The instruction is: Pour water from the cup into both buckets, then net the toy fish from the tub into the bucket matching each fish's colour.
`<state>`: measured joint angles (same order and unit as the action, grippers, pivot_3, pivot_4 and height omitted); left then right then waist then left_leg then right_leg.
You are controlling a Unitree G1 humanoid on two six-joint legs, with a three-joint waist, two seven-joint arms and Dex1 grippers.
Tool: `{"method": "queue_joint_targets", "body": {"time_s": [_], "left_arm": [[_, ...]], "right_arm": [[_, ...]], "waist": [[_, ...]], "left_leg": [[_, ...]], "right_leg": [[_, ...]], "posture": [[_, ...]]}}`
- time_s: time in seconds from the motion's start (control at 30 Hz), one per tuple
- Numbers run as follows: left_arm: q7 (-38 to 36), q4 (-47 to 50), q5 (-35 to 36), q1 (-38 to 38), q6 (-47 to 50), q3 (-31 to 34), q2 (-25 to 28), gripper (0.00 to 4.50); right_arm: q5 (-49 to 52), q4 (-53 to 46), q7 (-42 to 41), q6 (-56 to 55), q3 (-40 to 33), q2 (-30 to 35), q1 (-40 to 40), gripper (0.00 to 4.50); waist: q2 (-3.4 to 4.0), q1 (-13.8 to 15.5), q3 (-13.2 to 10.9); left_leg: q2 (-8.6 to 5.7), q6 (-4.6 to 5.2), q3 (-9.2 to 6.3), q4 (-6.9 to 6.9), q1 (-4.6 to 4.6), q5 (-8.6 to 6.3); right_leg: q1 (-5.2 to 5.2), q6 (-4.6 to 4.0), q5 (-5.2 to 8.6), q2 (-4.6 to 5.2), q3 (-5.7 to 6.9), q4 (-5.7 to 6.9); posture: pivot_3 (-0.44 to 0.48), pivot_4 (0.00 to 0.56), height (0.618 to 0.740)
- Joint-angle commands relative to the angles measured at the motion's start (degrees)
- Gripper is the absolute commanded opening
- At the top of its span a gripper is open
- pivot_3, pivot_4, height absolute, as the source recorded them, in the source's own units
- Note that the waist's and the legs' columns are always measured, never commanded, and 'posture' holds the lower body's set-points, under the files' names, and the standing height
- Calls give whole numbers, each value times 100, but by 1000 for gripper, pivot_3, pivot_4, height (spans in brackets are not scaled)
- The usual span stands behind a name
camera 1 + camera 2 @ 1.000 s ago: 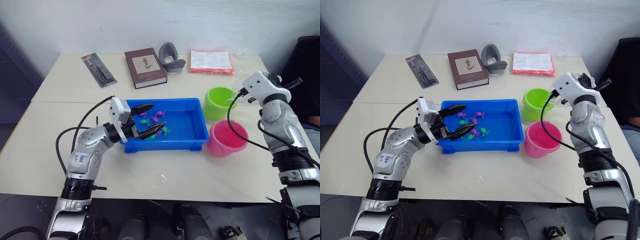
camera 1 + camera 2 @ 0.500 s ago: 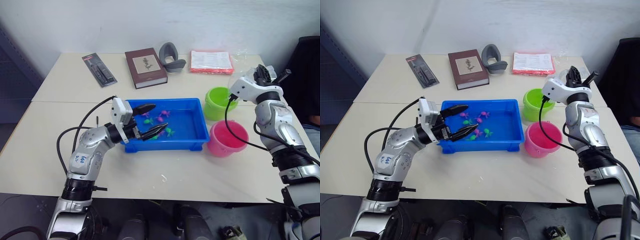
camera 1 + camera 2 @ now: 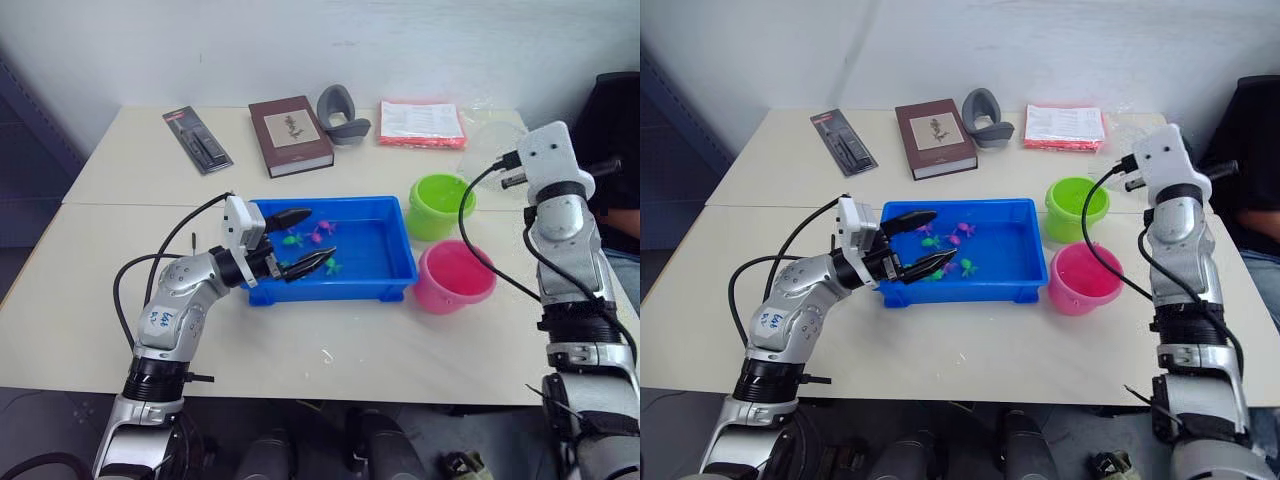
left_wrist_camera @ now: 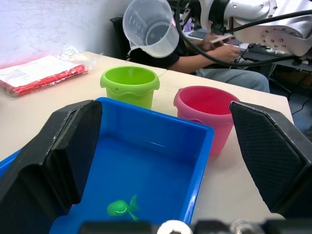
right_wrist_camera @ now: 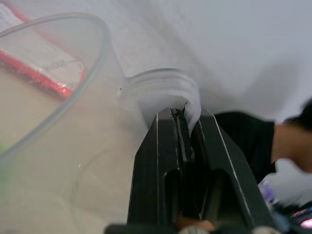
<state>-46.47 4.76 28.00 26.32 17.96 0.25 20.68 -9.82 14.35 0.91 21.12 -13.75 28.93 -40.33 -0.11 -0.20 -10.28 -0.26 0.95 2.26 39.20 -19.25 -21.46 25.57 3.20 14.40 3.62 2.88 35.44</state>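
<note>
The blue tub (image 3: 395, 272) holds several small pink and green toy fish (image 3: 316, 236) in shallow water. My left gripper (image 3: 318, 233) is open over the tub's left half, one finger on each side of the fish. The lime green bucket (image 3: 440, 204) and the pink bucket (image 3: 454, 277) stand to the right of the tub. My right gripper (image 5: 180, 122) is shut on the handle of the clear cup (image 4: 148, 27), which hangs tilted above and just behind the green bucket (image 4: 129, 84).
At the back of the table lie a brown book (image 3: 290, 134), a black packaged item (image 3: 198, 140), a grey curved object (image 3: 342, 113) and a red-edged packet (image 3: 422, 123). A person (image 4: 219, 46) sits beyond the table's right edge.
My right wrist has turned and risen slightly, carrying the cup with it. The left gripper has stayed open over the tub, and the fish have drifted slightly.
</note>
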Motion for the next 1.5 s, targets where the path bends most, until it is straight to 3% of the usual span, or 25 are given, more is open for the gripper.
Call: {"method": "queue_joint_targets", "body": {"time_s": [0.03, 0.3, 0.43, 0.63, 0.87, 1.03, 1.13, 1.37, 1.5], "left_arm": [[-57, 396, 291, 121, 155, 112, 24, 4500], [-710, 717, 611, -28, 602, 107, 593, 4500], [-1423, 944, 876, -180, 1041, -150, 1063, 4500], [-1690, 1066, 977, -257, 1173, -201, 1200, 4500], [-1620, 1077, 933, -250, 1144, -203, 1129, 4500], [-1620, 1093, 949, -313, 1199, -90, 1276, 4500], [-1640, 1093, 940, -325, 1180, -60, 1359, 4500], [-1712, 1094, 892, -523, 1091, 44, 1593, 4500], [-1651, 1019, 929, -853, 1148, 381, 1857, 4500]], "right_arm": [[1299, -1063, -234, 483, -1014, -356, 45, 63], [2788, -2834, 229, 1456, -2688, -1071, 1191, 63], [3062, -3101, 178, 1199, -2931, -1320, 2016, 63], [2943, -2410, 150, 506, -2682, -1628, 2513, 63], [2820, -1210, 159, -599, -2359, -1716, 2427, 63], [2838, -1008, 137, -783, -2167, -1679, 2562, 63], [3065, -1209, 62, -681, -2160, -1735, 2721, 1029], [3267, -2642, 248, 30, -2149, -1802, 3841, 4297], [4462, -4261, 17, 776, -2282, -2011, 4994, 4453]], "waist": [[0, 1, 0], [1, 33, 1], [6, 1, 1], [12, -143, -1], [16, -140, -4], [16, -134, -4], [16, -133, -4], [17, -123, -4], [17, -125, -4]], "left_leg": [[0, 0, -2, 0, 0, 0], [1, 3, -9, -3, -1, -2], [-1, 10, -7, -8, -2, -6], [-2, 13, 6, -9, 8, -7], [-1, 7, 6, -9, 15, -2], [-1, 8, 2, -9, 10, -2], [-1, 9, -1, -9, 10, -3], [0, 12, -5, -11, 10, -5], [5, 24, -11, -20, 12, -14]], "right_leg": [[0, 0, 0, 0, 0, 0], [-1, 0, 0, 1, 0, -1], [-2, 0, 0, 3, -3, -6], [-2, -5, 3, 0, -18, -1], [0, -10, 6, -6, -22, 12], [0, -8, 4, -3, -22, 11], [0, -8, 4, -3, -20, 10], [0, -9, 5, 1, -20, 7], [0, -15, 9, 2, -19, -3]], "posture": [[0, 150, 740], [0, 150, 740], [0, 150, 740], [0, 150, 740], [0, 150, 740], [0, 150, 740], [0, 150, 740], [0, 150, 740], [0, 150, 740]]}}
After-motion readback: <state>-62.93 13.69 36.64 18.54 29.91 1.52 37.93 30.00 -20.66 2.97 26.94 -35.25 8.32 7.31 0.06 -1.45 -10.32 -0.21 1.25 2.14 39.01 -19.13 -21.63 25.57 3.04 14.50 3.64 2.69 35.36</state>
